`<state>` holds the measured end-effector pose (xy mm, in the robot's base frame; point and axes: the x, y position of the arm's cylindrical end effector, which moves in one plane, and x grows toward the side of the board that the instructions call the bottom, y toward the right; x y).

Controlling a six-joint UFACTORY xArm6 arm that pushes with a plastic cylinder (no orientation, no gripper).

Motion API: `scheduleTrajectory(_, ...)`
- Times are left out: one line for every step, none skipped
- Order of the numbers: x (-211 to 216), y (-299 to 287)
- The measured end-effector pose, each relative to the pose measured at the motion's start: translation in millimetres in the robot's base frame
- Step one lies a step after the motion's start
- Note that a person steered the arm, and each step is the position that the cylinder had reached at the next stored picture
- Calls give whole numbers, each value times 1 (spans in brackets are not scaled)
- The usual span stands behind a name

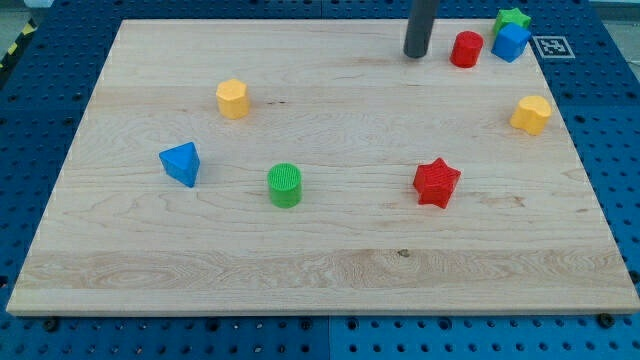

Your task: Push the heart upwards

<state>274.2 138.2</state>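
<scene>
A yellow heart-like block [531,114] sits near the board's right edge. My tip [416,55] rests on the board near the view's top, just left of a rounded red block [466,48]. The tip is up and to the left of the heart, well apart from it. A blue cube [511,42] and a green star [512,18] behind it stand at the top right corner, above the heart.
A yellow hexagon-like block [232,98] is at the upper left. A blue triangle [181,163] is at the left, a green cylinder [285,185] in the middle, a red star [436,182] right of centre. A marker tag [552,46] lies off the wooden board [320,270].
</scene>
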Motion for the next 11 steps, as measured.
scheduleTrajectory(6,29)
scheduleTrajectory(2,55)
scheduleTrajectory(2,69)
scheduleTrajectory(20,22)
scheduleTrajectory(70,6)
scheduleTrajectory(128,18)
scheduleTrajectory(174,75)
scheduleTrajectory(180,94)
scheduleTrajectory(171,108)
scheduleTrajectory(161,114)
scheduleTrajectory(158,114)
